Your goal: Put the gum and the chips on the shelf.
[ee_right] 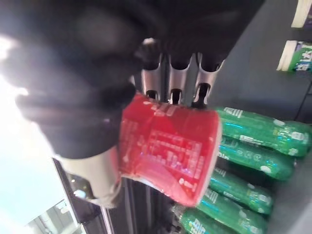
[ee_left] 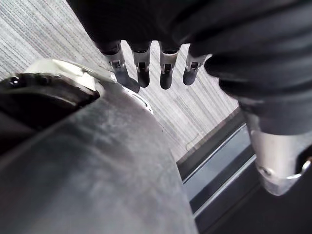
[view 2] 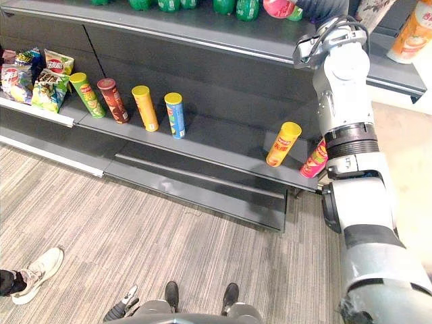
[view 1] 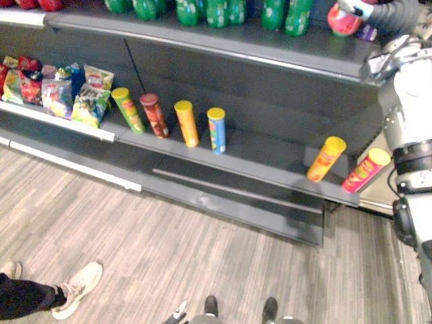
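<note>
My right hand (ee_right: 97,63) is up at the top shelf (view 1: 270,54), shut on a red gum tub (ee_right: 168,156) with a white rim. The fingers (ee_right: 170,78) curl over the tub and the thumb is over its upper side. In the left eye view the red tub (view 1: 344,19) is level with the shelf's right end, beside the green bottles (view 1: 223,12). Chips cans stand on the lower shelf (view 1: 256,162): a yellow can (view 1: 326,158) and a pink-red can (view 1: 365,170) lean at its right end. My left hand (ee_left: 151,73) hangs low by my side, open and holding nothing.
Several more chips cans (view 1: 172,120) stand in a row on the lower shelf, with snack bags (view 1: 61,88) at its left. Green bottles (ee_right: 253,131) lie close to the red tub. A person's shoe (view 1: 74,289) rests on the wood floor at the lower left.
</note>
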Controlling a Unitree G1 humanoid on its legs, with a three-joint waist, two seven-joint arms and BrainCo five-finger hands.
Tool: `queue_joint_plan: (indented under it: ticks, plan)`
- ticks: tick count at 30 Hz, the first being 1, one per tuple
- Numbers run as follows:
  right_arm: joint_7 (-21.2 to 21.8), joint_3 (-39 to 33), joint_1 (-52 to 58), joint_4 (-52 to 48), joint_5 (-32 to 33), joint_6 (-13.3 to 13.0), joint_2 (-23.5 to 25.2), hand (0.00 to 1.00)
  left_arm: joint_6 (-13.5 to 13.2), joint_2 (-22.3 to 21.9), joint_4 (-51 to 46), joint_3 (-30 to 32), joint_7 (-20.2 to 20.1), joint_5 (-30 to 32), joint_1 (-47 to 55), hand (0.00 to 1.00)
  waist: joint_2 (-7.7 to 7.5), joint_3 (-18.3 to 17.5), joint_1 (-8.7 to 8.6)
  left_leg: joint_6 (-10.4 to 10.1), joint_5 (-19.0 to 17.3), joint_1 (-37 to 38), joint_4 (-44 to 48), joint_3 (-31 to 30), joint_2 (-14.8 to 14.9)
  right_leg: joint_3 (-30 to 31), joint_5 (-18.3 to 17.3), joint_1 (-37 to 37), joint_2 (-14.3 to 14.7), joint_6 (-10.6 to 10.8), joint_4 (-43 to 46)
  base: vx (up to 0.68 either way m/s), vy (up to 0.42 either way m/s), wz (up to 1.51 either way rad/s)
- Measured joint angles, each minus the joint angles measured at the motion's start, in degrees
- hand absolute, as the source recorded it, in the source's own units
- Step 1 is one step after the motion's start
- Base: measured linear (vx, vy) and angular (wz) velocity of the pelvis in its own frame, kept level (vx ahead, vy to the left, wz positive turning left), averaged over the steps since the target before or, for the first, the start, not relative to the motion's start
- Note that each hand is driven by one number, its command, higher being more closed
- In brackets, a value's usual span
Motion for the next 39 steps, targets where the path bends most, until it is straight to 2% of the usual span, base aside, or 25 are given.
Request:
queue_joint_plan:
  ticks: [13,17,21,24,39]
  plan:
    - [-4.1,2.2,-2.2,4.5,0.2,-0.9,-3.2,1.0,-0.6,0.5,-1.9,-2.7,-0.2,-0.1,-0.6,0.0,1.24,4.3,-0.45,-0.2,0.8,-3.7,0.0,-1.4,-0.1,-1.0,-0.2,-3.9,-0.4,-0.2,1.8,0.0,-0.002,0.04]
    - [-5.1,2.2,-6.3,4.7,0.6,-2.5,-4.7,1.0,-0.6,0.4,-2.6,-3.0,-0.2,-0.3,-0.9,0.0,1.98,6.0,-0.41,0.0,1.2,-4.1,0.0,-1.5,-0.1,-1.2,-0.2,-4.4,-0.4,-0.3,2.0,0.0,-0.002,0.01]
    - [-5.3,2.2,-7.1,4.6,0.6,-3.6,-4.8,1.0,-0.7,0.5,-3.0,-3.3,-0.3,-0.5,-0.9,0.0,2.06,6.6,-0.44,0.0,1.2,-4.7,0.0,-1.5,-0.2,-1.2,-0.2,-5.0,-0.5,-0.3,2.2,0.02,0.0,0.0]
    - [-5.2,2.2,-7.1,4.5,0.7,-3.6,-5.1,1.0,-1.0,0.4,-3.3,-3.3,-0.4,-0.6,-1.1,0.0,2.32,7.5,-0.43,0.0,1.3,-5.1,0.0,-1.5,-0.2,-1.2,-0.2,-5.4,-0.6,-0.3,2.5,0.0,0.0,0.0]
    - [-3.6,2.0,-6.9,3.8,0.8,-3.4,-5.1,1.0,-1.4,0.4,-3.2,-3.7,-0.3,-0.2,-1.1,0.0,2.46,7.6,-0.66,0.1,1.5,-3.6,0.0,-0.1,-0.2,0.4,-0.2,-4.9,-0.6,-0.3,2.9,0.01,0.003,-0.03]
